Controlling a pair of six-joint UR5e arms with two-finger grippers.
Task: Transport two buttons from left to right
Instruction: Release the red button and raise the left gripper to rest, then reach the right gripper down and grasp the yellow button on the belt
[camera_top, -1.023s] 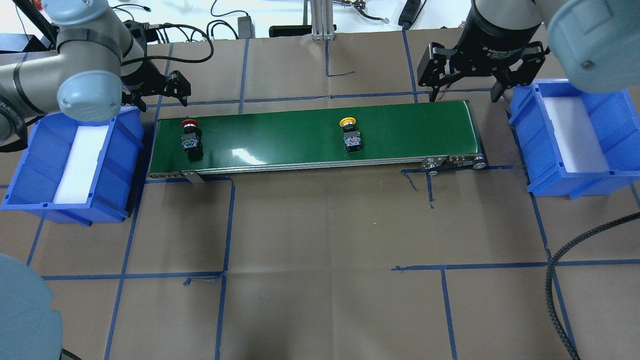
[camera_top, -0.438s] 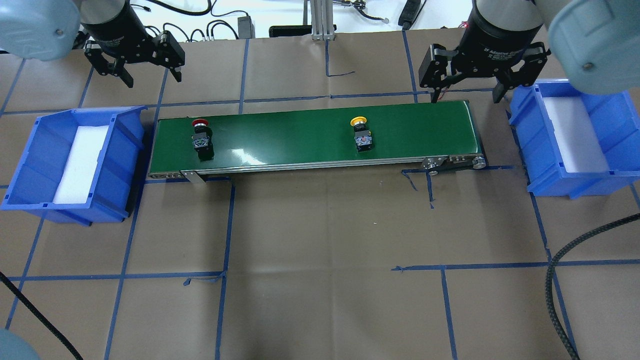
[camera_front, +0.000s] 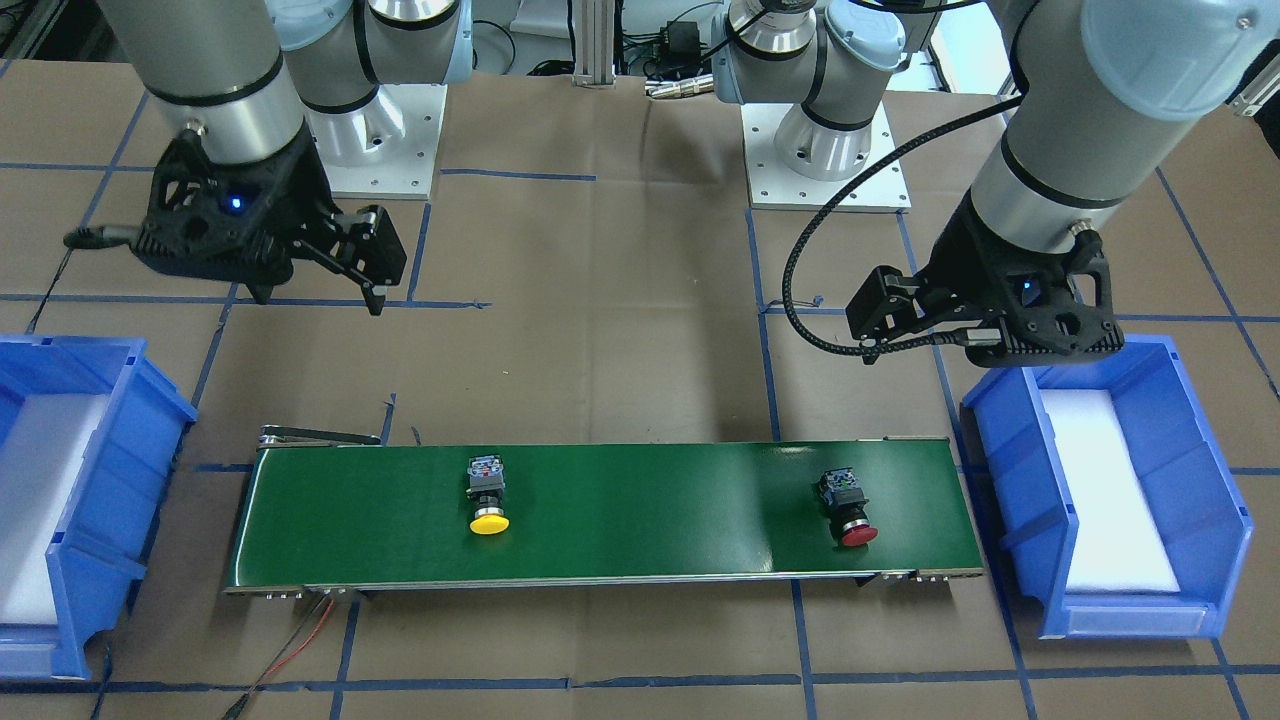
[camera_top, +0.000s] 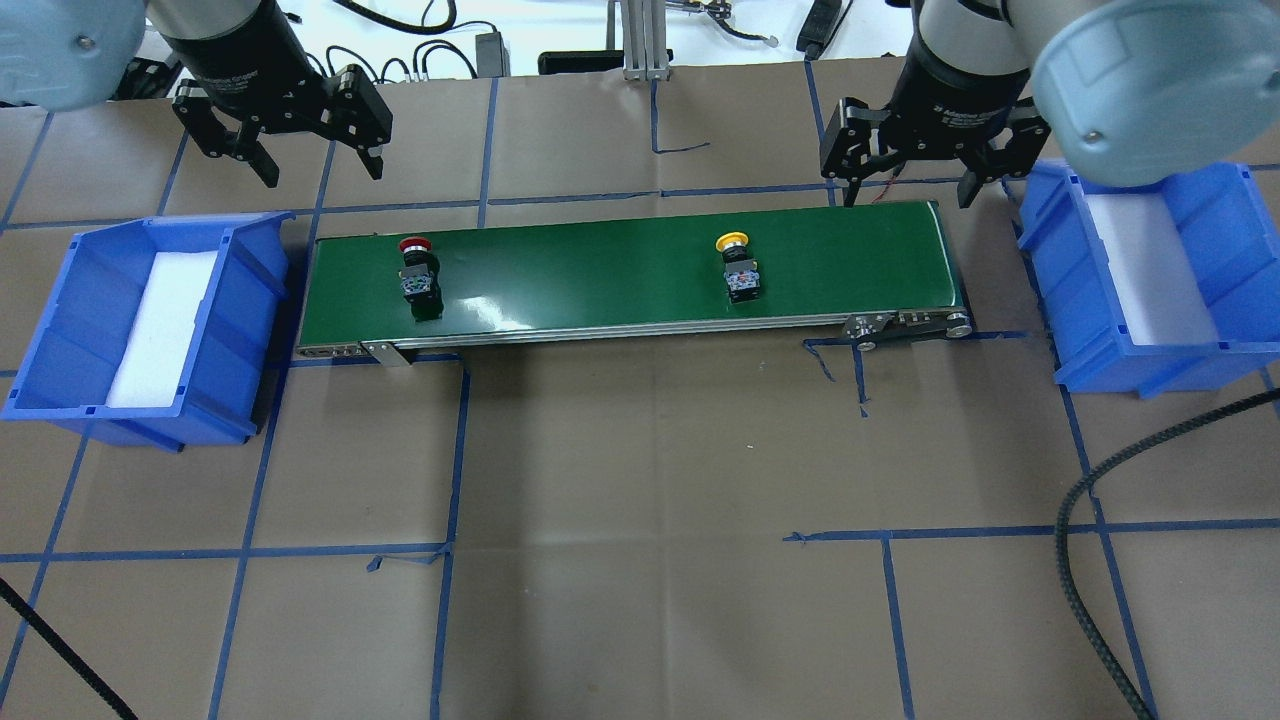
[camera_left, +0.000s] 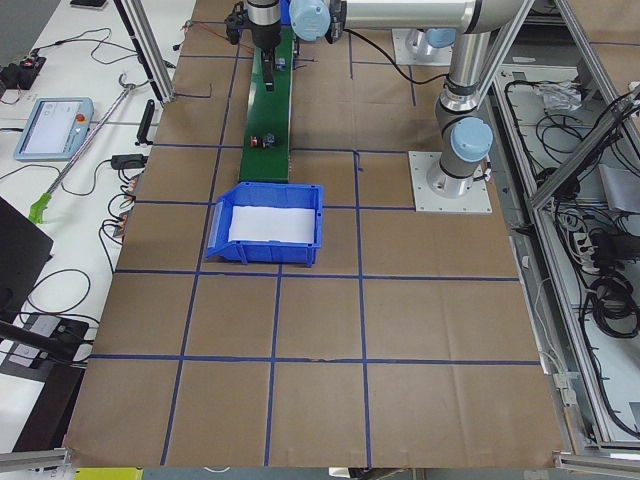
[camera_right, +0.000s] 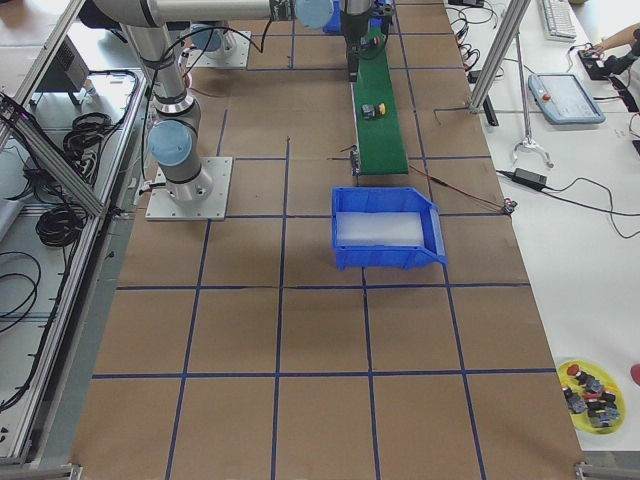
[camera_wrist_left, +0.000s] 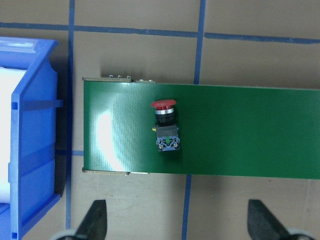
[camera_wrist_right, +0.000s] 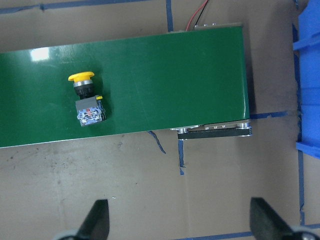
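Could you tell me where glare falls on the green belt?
Overhead view: a streak on the green belt, right of the red button; left wrist view: a patch left of that button; right wrist view: a spot up-left of the yellow button; neither is hidden.

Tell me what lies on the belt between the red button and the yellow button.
Nothing: in the overhead view the stretch of green belt between the red button and the yellow button is bare, showing only a glare patch.

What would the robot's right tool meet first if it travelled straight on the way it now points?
Probably the brown paper beside the green belt: the right tool points down, and its wrist view shows only paper between its fingers.
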